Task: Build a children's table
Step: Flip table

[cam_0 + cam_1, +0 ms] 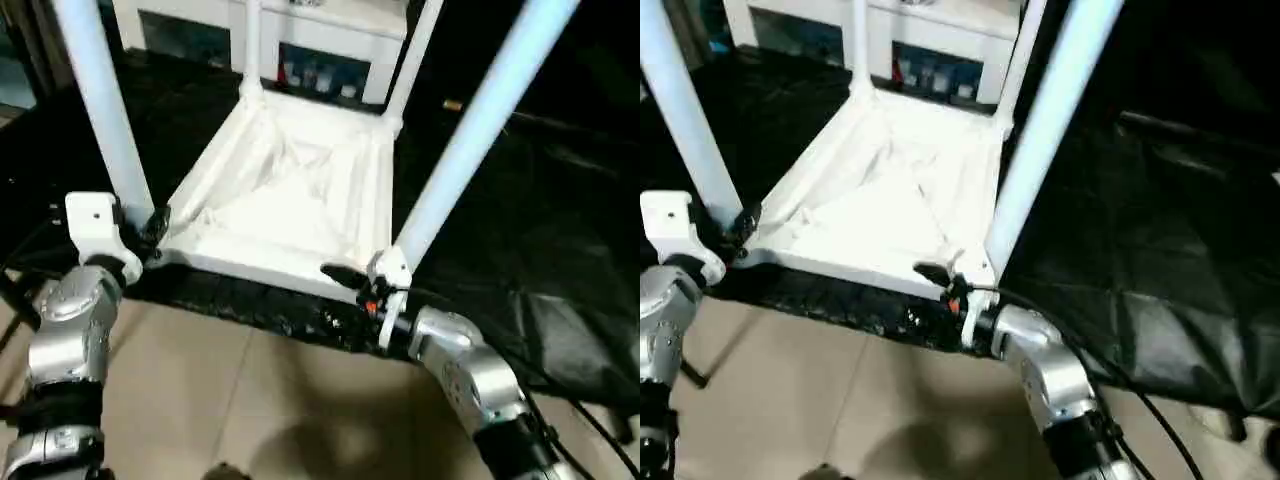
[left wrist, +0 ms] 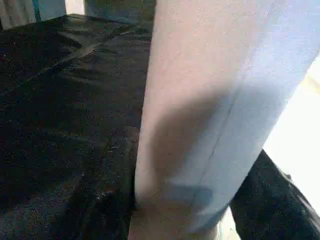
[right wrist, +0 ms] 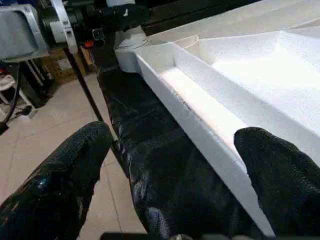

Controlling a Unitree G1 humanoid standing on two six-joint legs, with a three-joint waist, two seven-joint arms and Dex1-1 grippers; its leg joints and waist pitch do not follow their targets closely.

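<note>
1. Tabletop (image 1: 285, 200) lies upside down on black sheeting (image 1: 520, 200), four legs (image 1: 470, 140) standing up from its corner sockets.
2. Right gripper (image 3: 170, 170): fingers (image 3: 280, 175) spread wide, straddling the tabletop's near rim, not touching.
3. Left gripper (image 1: 150, 228): at the near-left leg's base; fingers about half spread; whether they are moving cannot be told.

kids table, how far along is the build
Done: the tabletop lies underside up on black sheeting, with all four legs standing in its corner sockets. In hand: the left end effector is at the near left leg's base; whether it grips is unclear. The right end effector is open astride the near rim. Left: probably flipping the table upright.
</note>
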